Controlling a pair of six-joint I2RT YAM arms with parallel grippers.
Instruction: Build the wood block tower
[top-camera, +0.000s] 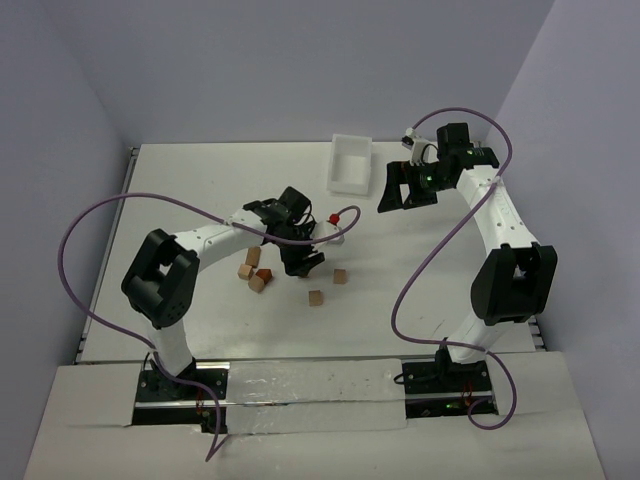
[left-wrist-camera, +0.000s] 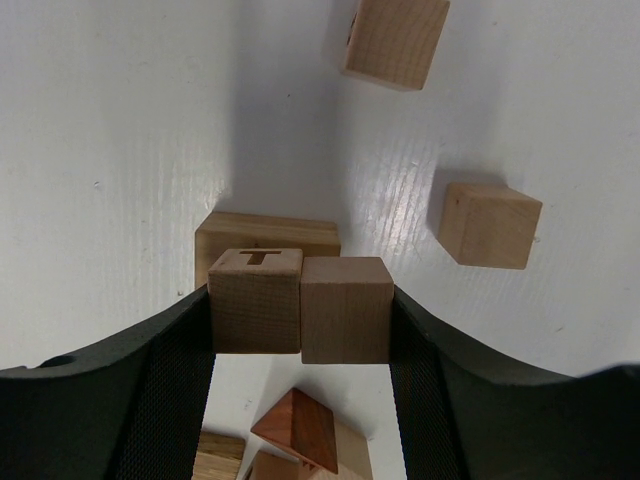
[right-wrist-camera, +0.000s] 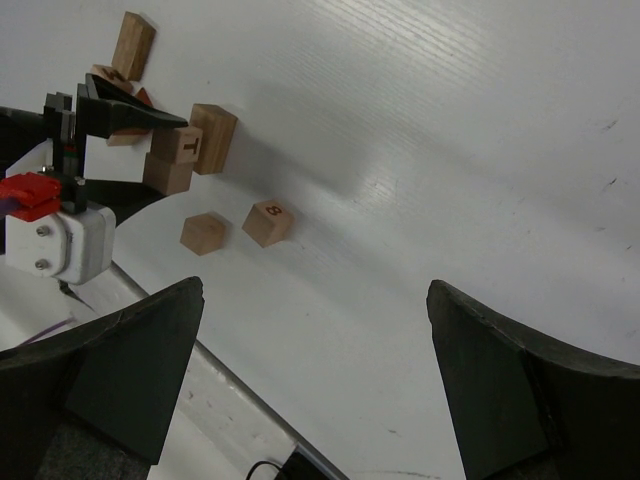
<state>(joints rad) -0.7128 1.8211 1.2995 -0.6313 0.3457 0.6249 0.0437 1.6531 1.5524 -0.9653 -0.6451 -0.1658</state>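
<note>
My left gripper is shut on two wooden cubes held side by side between its fingers, a cube marked T and a plain cube. They sit just in front of a flat tan block on the table; I cannot tell whether they touch it. Two loose cubes lie beyond, one far and one to the right. A reddish triangular block lies near the wrist with other pieces. My right gripper is open and empty, raised above the table at the back right.
A white tray stands at the back centre, beside the right gripper. Loose blocks lie on the table: two cubes right of the left gripper and a small cluster to its left. The right wrist view shows a cube marked 8.
</note>
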